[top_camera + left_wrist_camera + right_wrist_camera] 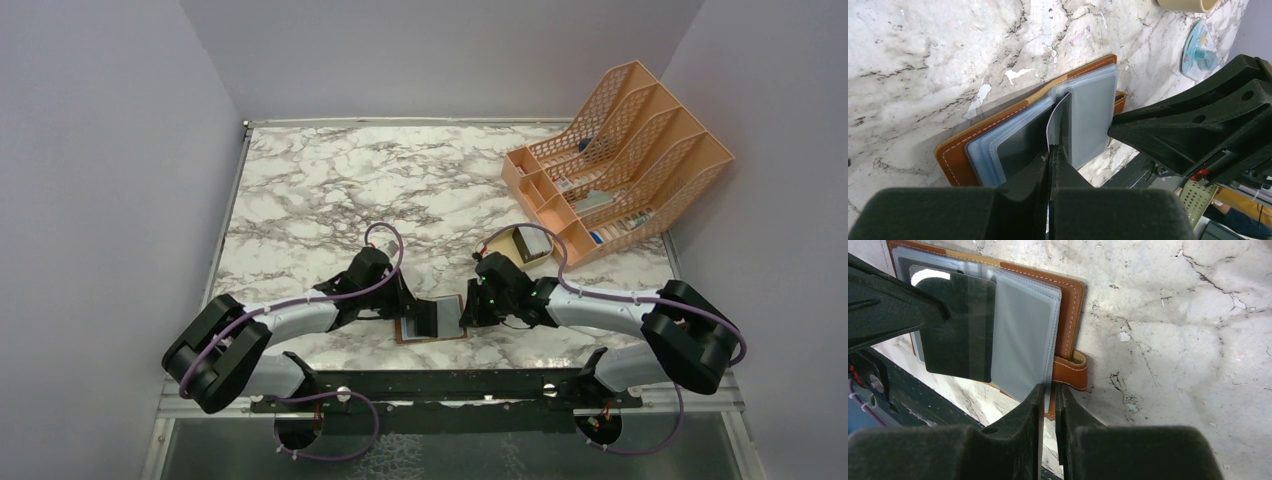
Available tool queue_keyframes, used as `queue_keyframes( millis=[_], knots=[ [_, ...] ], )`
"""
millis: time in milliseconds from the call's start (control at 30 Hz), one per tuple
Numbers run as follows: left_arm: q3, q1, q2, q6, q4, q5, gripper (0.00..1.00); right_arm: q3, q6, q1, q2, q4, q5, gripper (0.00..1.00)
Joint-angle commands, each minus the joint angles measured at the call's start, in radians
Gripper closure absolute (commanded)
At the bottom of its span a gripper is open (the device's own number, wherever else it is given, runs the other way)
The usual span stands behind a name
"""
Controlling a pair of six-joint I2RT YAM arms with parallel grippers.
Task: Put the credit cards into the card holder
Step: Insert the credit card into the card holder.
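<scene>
Card holder (1071, 310): brown leather, lying open flat on the marble table (330, 190), at the near edge between the two arms; closing strap (1070, 372) sticks out at its side.
Sleeve (1023, 330): greyish clear leaf, lifted off the stack.
Credit card (958, 330): dark-faced, tilted over the open sleeves; whether it sits in a pocket cannot be told.
Left gripper (1050, 152): claw clamped tight on the card's edge.
Right gripper (1048, 390): claw narrow, pinching the edge of the holder's lifted sleeve.
File rack (625, 150): orange mesh, far right corner.
Oval tray (530, 245): tan, beside the rack.
Packet (1200, 50): blue and clear, near the tray.
</scene>
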Motion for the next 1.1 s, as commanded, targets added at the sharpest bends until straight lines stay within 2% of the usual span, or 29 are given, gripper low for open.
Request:
queue_keyframes(
  millis=[0, 700, 1067],
  knots=[
    [-0.012, 0.003, -0.015, -0.005, -0.131, -0.028, 1.0, -0.017, -0.006, 0.011, 0.015, -0.027, 0.009, 0.88],
    [0.017, 0.002, 0.075, -0.037, -0.067, 0.008, 1.0, -0.023, -0.001, 0.018, 0.014, -0.018, 0.002, 0.86],
    [-0.012, -0.001, 0.078, -0.051, 0.028, -0.016, 1.0, -0.044, 0.038, 0.02, 0.001, 0.004, -0.014, 0.86]
  ],
)
